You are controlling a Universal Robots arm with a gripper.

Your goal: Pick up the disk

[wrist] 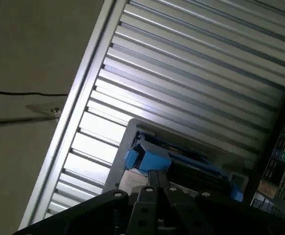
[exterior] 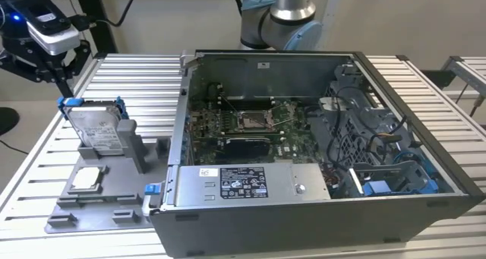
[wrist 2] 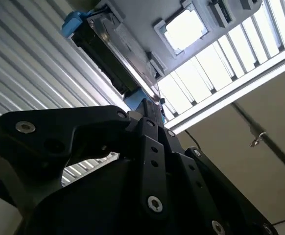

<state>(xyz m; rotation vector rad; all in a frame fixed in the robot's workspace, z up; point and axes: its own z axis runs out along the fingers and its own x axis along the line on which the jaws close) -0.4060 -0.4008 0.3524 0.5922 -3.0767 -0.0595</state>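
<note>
- The disk (exterior: pixel 97 128) is stood upright in a grey holder (exterior: pixel 140 151) on the slatted table (exterior: pixel 129 71), at the exterior view's left of the open computer case (exterior: pixel 425 99).
- The gripper (exterior: pixel 65 87) is seen just above 1 blue top corner of the disk; it is clenched; contact cannot be told.
- In both wrist views the disk (wrist 2: pixel 108 56) (wrist: pixel 147 159) is partly covered by the gripper's black body.

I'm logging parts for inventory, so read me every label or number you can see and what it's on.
White label on the disk: too small to read.
White-and-black label on the power-supply box: too small to read.
No text here can be quoted.
</note>
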